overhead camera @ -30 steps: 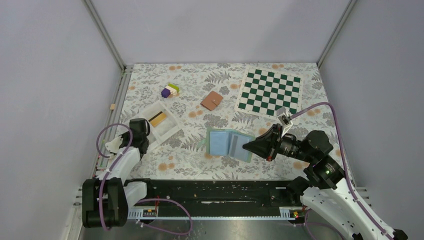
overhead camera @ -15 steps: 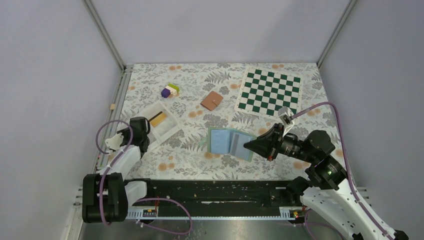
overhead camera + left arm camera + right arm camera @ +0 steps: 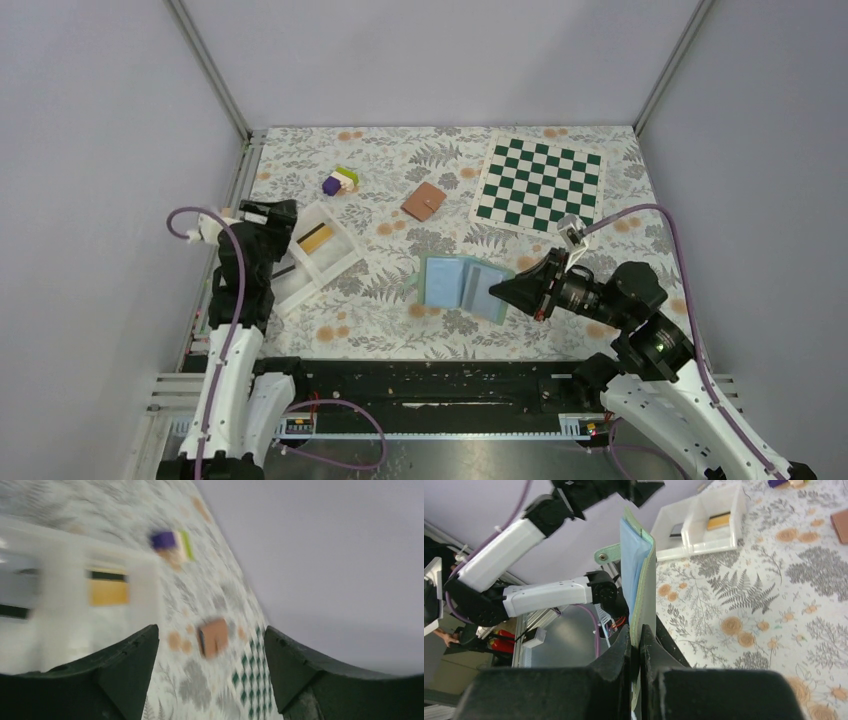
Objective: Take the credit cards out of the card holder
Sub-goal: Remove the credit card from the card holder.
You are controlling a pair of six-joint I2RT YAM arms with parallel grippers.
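The card holder point(image 3: 458, 284) is held open above the floral cloth, light blue inside with a green cover. My right gripper point(image 3: 497, 291) is shut on its right cover edge; in the right wrist view the gripper point(image 3: 639, 632) pinches the green cover of the holder point(image 3: 640, 575), which is seen edge-on. One yellow-orange credit card point(image 3: 316, 238) lies in the white tray point(image 3: 335, 262), and a dark card point(image 3: 283, 271) lies in the tray's near compartment. My left gripper point(image 3: 283, 212) hangs open and empty above the tray's left end. The blurred left wrist view shows the gripper point(image 3: 211, 630) open and the yellow-orange card point(image 3: 108, 592).
A brown wallet point(image 3: 424, 201) and a green checkered board point(image 3: 540, 183) lie at the back. A purple and green block point(image 3: 340, 181) sits at the back left. The metal frame rail point(image 3: 225, 215) runs close to the left of the tray.
My left gripper has opened and lifted up and back from the tray's near compartment, where a dark card now shows. The right gripper keeps its hold on the holder.
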